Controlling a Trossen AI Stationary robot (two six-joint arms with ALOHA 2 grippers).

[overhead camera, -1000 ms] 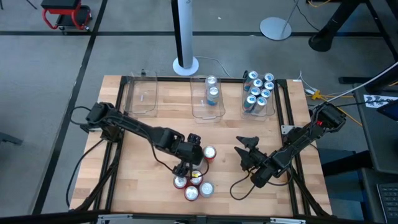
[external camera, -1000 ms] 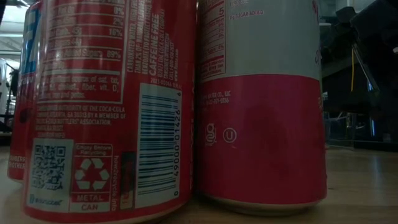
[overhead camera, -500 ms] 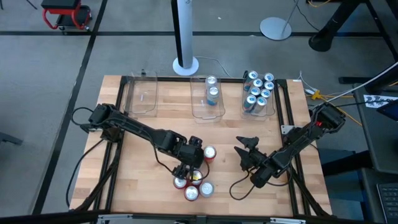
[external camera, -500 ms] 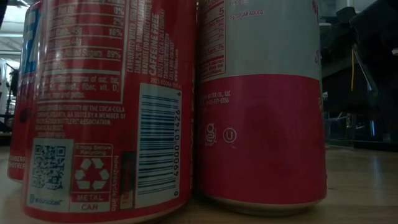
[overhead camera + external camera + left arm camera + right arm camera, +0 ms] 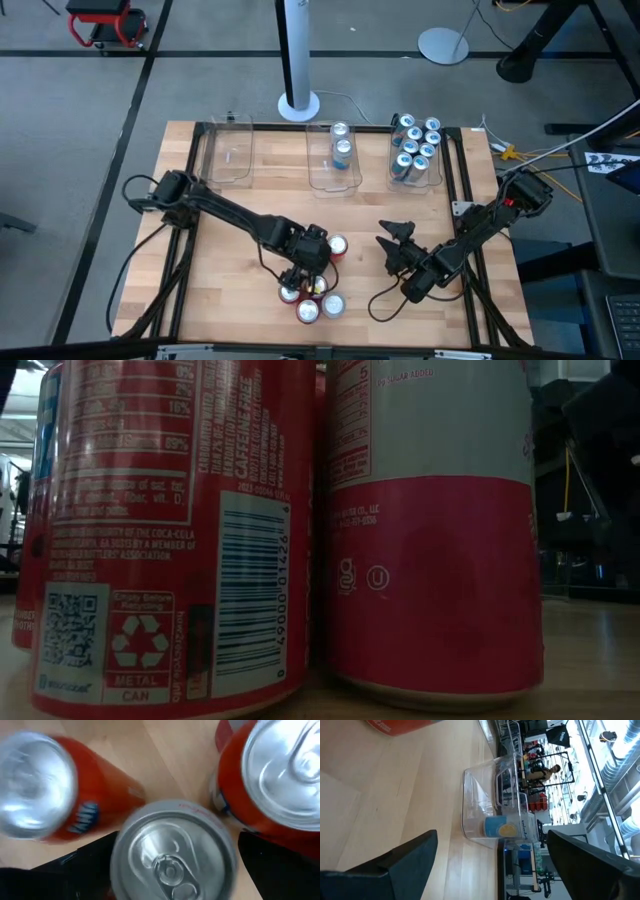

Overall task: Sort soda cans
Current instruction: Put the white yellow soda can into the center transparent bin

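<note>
Several soda cans stand upright in a cluster near the table's near edge; one red can stands just behind them. My left gripper hovers over the cluster, pointing down and open. In the left wrist view its fingers flank a silver-topped can, with red cans on either side. The low view is filled by a red can and a silver-and-red can. My right gripper lies open, low over the table to the cluster's right. My left gripper comes from above, pointing down, with one finger on each side of the silver-topped can's upper rim. The can stands upright on the table. I cannot tell whether the fingers touch it.
Three clear bins line the far edge: the left bin holds nothing, the middle bin holds two cans, the right bin holds several teal cans. A black frame runs round the table. Bare wood lies between bins and cluster.
My left gripper has moved toward the table's near edge and down over the can cluster. In the low view, the red can and the silver-and-red can have shifted slightly nearer the camera. My right arm has kept still.
</note>
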